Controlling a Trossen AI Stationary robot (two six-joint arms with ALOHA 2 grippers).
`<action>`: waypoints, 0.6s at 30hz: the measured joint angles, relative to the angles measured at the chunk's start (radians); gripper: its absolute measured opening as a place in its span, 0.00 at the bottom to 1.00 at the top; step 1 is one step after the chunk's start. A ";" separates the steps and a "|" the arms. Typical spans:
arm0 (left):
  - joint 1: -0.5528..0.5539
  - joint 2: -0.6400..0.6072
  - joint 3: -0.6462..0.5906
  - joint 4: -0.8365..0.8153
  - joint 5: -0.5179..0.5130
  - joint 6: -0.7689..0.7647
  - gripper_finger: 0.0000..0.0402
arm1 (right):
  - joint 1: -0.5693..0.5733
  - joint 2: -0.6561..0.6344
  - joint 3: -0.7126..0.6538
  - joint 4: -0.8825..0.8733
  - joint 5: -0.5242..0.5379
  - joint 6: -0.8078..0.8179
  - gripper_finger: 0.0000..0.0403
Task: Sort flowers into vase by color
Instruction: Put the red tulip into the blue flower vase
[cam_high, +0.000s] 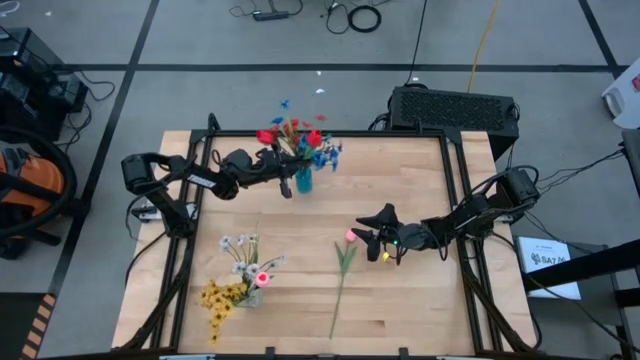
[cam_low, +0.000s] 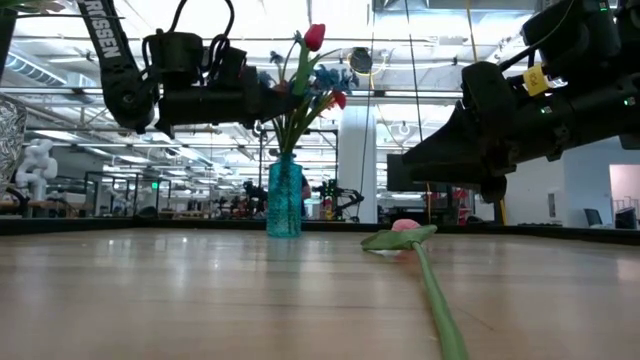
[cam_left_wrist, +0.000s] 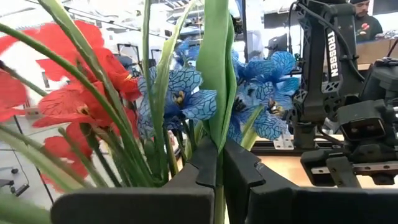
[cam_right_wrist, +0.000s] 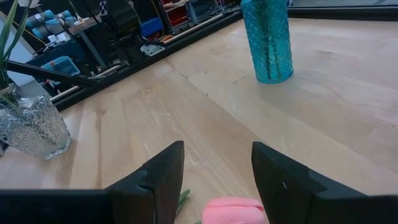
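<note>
We're looking down on the wooden table (cam_high: 420, 300), and the action sits at twelve o'clock. There the left gripper (cam_high: 285, 170) reaches in toward the teal vase (cam_high: 303, 181), its fingers (cam_left_wrist: 205, 165) pinched tight on a green stem (cam_left_wrist: 217, 93). From its wrist camera we see that stem rising straight between the two dark pads, with red flowers (cam_left_wrist: 81, 99) on one side and blue flowers (cam_left_wrist: 186, 99) crowding just behind. At table level the vase stands upright, stems fanning out of its neck, a red tulip head (cam_low: 314, 37) topping the bunch.

Over at three o'clock from the table's centre, the right gripper (cam_high: 376, 240) hovers low with its fingers (cam_right_wrist: 161, 174) spread well apart. Between those fingertips, just below them, we catch the pink tulip (cam_right_wrist: 233, 210). From above, that pink tulip lies flat on the wood near the middle of the table, its head just beside the gripper and its long stem trailing away toward six o'clock. The fingertips don't touch it.

Down at seven o'clock we have the clear glass vase (cam_high: 250, 293), holding white flowers (cam_high: 238, 245) and a yellow spray (cam_high: 218, 298), with a pink bloom (cam_high: 262, 278) showing at its rim. It stands well apart from both grippers.
</note>
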 joint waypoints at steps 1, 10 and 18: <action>0.000 0.000 0.000 0.000 0.000 0.000 0.02 | 0.000 0.000 0.000 0.000 0.000 0.003 0.45; 0.000 0.000 0.000 -0.040 0.002 0.000 0.09 | 0.000 0.000 0.000 0.000 0.000 0.006 0.45; 0.001 0.000 0.000 -0.056 0.002 0.000 0.20 | 0.000 0.000 0.000 0.005 0.005 0.014 0.45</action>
